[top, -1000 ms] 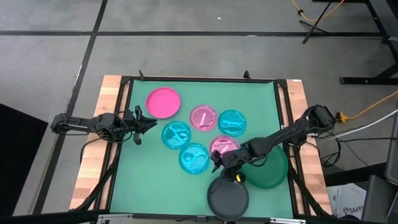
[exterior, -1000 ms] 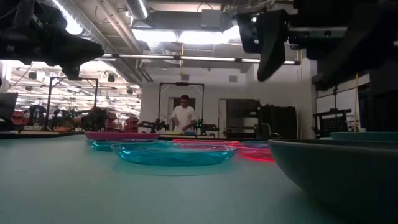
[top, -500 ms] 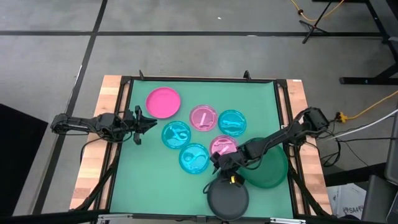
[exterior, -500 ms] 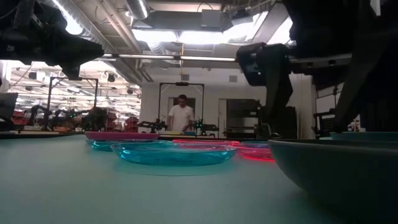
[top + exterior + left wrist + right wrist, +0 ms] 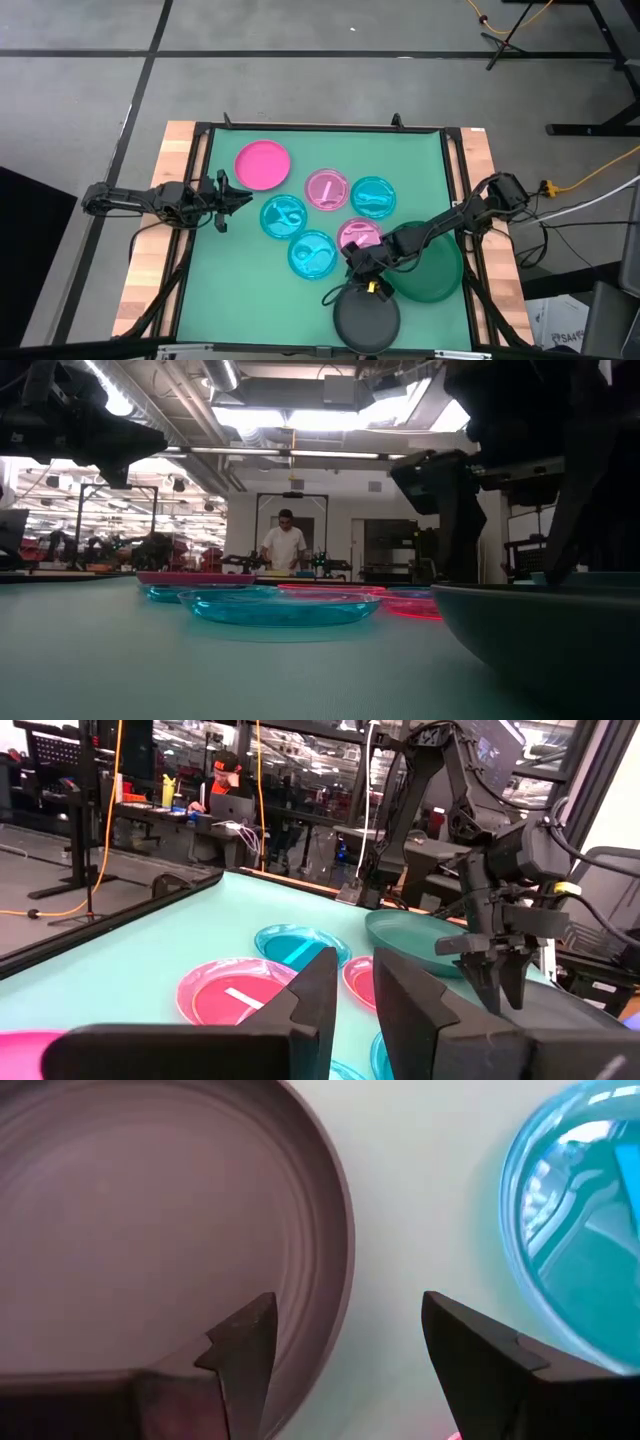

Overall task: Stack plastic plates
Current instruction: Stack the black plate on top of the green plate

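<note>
Since a second ago your right hand [image 5: 352, 283] has slid a little toward the near edge of the table [image 5: 220, 290] and dropped, so that it now hangs over the far rim of the dark grey plate [image 5: 366, 320]; nothing else has shifted, and your left hand [image 5: 240, 197] still waits at the left side, beside the hot pink plate [image 5: 263, 164], fingers narrowly parted on nothing.

Start with the large dark green plate [image 5: 432, 268]: it lies partly beneath the right forearm, at the right side of the table, touching or nearly touching the grey plate.

The grey plate sits at the near edge, directly beneath your right hand. In the right wrist view its rim [image 5: 335, 1250] runs up between the two wide-spread fingers [image 5: 245, 1350], one finger over the plate's inside, the other over bare table. That is the relation your next move turns on: a straight descent should put the rim in the gap.

The small cyan plate [image 5: 312, 254] lies just beside that outer finger, so keep clear of it. The other small cyan and pink plates lie spread in the middle, unstacked.
</note>
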Controlling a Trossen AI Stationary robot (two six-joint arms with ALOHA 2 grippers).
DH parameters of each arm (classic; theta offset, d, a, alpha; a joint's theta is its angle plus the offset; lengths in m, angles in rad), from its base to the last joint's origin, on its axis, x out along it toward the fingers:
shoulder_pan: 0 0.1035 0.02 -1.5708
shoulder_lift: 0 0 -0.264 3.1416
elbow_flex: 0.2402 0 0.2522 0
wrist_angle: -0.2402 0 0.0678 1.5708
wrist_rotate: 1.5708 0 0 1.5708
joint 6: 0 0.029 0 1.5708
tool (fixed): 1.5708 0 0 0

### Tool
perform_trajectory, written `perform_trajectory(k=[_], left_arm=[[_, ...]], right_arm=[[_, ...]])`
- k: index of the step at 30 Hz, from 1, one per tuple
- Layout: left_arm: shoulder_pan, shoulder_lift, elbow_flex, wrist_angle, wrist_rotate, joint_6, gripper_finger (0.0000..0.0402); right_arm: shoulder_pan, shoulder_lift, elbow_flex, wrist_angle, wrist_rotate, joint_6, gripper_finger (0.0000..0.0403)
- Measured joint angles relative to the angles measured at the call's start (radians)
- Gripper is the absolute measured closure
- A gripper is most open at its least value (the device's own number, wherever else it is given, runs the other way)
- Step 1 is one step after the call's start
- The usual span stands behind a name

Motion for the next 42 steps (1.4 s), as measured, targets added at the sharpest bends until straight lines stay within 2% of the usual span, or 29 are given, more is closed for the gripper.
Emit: perform_trajectory(k=[11, 28, 42], left_arm=[[0.0, 0.0, 0.0, 0.0, 0.0, -0.001, 0.034], [0.0, 0.0, 0.0, 0.0, 0.0, -0.002, 0.034], [0.0, 0.0, 0.0, 0.0, 0.0, -0.001, 0.034]], right_arm=[[0.0, 0.0, 0.0, -0.038, 0.01, 0.002, 0.0164], [0.0, 0.057, 0.0, -0.04, -0.043, 0.025, 0.0167], [0.0, 0.065, 0.0, -0.033, -0.072, 0.024, 0.0265]])
